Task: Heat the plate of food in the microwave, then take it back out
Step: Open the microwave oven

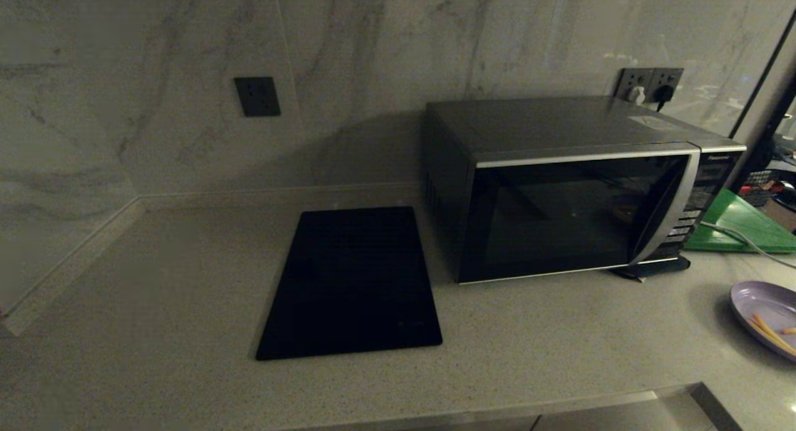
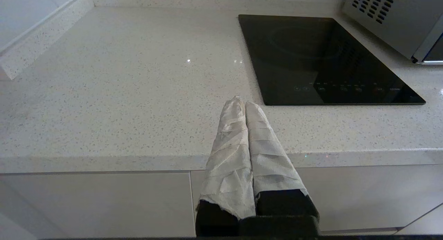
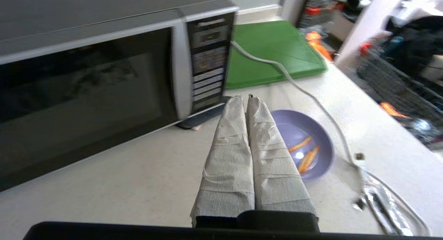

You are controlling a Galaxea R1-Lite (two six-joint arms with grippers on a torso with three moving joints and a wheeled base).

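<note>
My right gripper (image 3: 246,98) is clenched, pads pressed together, nothing in it. It hangs over the worktop (image 3: 104,184) in front of the microwave's control-panel corner.

The plate of food (image 3: 313,143) sits flat on the worktop just beyond and to one side of my fingertips, partly hidden behind them, not touching. Round plate, so no long axis of its own. The food sticks (image 3: 308,158) on it lie roughly parallel, angled diagonally away from my gripper. In the head view the plate is cut off at the right edge of the picture, well to the right of the microwave and nearer me.

The microwave (image 1: 578,194) has its door closed. Its long axis runs across in front of me, the dark glass faces me, and the button panel (image 3: 209,60) is the end nearest my right gripper. A small dark object (image 1: 653,268) pokes out from under that corner.

Room: bare worktop between my gripper and the microwave front. A grey cable (image 3: 311,94) runs from near the panel across the green board (image 3: 273,49) and past the far side of the plate, ending beside a metal piece (image 3: 384,205) on the worktop.

My left gripper (image 2: 242,103) is also clenched and empty, sitting off the worktop's front edge. The black cooktop (image 2: 325,60) lies ahead of it and to one side, alongside the microwave's vented side.
</note>
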